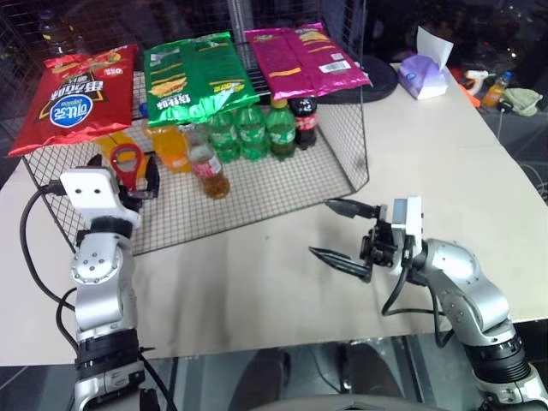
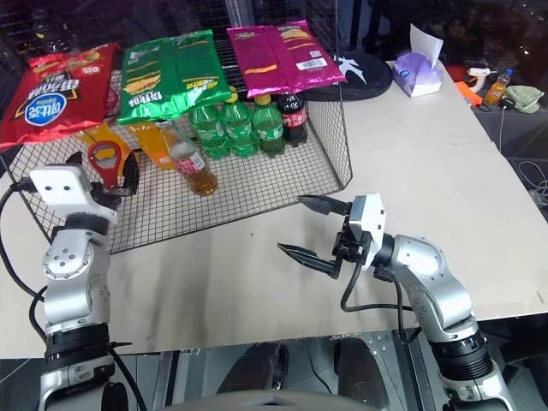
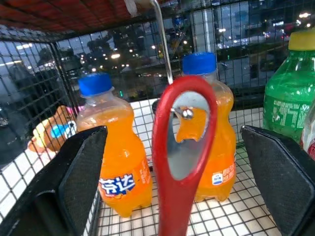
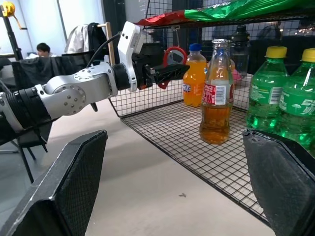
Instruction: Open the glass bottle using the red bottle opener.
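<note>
light: bright on table, dark behind | shadows: soft | blur: slight in wrist views

A pale surface (image 1: 257,282) carries a black wire rack (image 1: 257,193) at its far left corner. A purple tissue box (image 1: 424,75) sits near the far right edge, just beside a dark round mat (image 1: 377,81).

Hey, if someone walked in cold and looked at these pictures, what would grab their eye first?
Probably the red bottle opener hanging from a metal hook between the left gripper's fingers at the wire rack's front corner. Next, the glass bottle of amber drink standing on the rack, ahead of the green bottles, and the bright snack bags on top.
</note>
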Robot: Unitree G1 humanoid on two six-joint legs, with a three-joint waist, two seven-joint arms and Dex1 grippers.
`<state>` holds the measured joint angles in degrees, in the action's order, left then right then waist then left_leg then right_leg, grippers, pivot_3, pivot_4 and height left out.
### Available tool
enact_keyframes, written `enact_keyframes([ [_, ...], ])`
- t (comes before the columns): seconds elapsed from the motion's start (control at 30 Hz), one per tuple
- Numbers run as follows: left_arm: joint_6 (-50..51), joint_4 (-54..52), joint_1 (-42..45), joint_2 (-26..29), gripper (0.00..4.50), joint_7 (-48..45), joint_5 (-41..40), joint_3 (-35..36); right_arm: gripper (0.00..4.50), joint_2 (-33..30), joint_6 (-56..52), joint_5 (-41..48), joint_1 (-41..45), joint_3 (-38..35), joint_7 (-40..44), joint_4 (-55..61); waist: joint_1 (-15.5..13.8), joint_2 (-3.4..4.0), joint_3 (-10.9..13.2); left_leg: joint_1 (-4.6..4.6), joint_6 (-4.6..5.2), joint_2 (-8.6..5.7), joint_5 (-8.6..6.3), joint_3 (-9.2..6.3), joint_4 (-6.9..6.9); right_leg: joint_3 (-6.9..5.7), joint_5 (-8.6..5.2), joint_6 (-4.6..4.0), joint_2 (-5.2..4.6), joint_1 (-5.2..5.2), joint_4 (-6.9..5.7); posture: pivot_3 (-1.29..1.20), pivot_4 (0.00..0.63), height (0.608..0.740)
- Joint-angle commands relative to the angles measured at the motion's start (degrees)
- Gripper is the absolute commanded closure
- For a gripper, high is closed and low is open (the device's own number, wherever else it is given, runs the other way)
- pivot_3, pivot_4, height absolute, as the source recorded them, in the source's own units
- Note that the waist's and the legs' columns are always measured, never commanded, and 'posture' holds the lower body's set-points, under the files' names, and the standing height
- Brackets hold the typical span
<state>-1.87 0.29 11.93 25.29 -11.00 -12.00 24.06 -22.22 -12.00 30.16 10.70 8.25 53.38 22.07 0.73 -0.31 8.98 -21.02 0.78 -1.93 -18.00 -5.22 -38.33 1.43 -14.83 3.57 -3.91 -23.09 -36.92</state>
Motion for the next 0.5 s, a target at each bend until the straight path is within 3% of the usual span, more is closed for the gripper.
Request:
enact_keyframes([
  [0.03, -1.1, -0.9, 0.3, -0.1, 1.63, -0.5, -0.6, -0.1, 0.00, 0.3, 2.4, -0.5, -0.8, 0.0, 0.4, 0.8, 0.0, 0.00, 0.0, 0.00, 0.00, 0.00, 0.00, 0.00, 0.00, 0.00, 0.00, 0.00, -0.01, 0.00, -0.01, 0.00, 0.150, 0.740],
  [0.2, 0.0, -2.6, -0.2, -1.9, 4.03, -0.2, -3.9, 1.7, 0.00, 0.2, 3.6, -0.8, -1.6, 0.0, 0.9, 0.2, 0.0, -0.01, 0.0, 0.00, 0.00, 0.00, 0.00, 0.00, -0.02, 0.01, 0.00, 0.00, -0.02, 0.00, -0.02, 0.00, 0.150, 0.740],
  [0.23, 0.1, -2.9, -0.3, -2.0, 4.34, -0.4, -4.4, 1.9, 0.00, 0.2, 3.9, -0.8, -1.7, 0.0, 1.0, 0.0, 0.0, -0.02, 0.0, 0.00, 0.00, 0.00, 0.00, 0.00, -0.02, 0.01, 0.00, 0.00, -0.04, 0.00, -0.03, 0.00, 0.150, 0.740],
  [0.5, 5.1, -9.7, -2.4, -5.5, 4.34, -3.5, -17.5, 2.9, 0.00, -0.2, 4.3, -0.8, -2.1, -0.1, 1.9, -0.7, 0.0, -0.05, 0.0, 0.00, -0.01, 0.01, 0.01, 0.01, -0.07, 0.03, 0.00, 0.00, -0.09, 0.00, -0.08, 0.00, 0.150, 0.740],
])
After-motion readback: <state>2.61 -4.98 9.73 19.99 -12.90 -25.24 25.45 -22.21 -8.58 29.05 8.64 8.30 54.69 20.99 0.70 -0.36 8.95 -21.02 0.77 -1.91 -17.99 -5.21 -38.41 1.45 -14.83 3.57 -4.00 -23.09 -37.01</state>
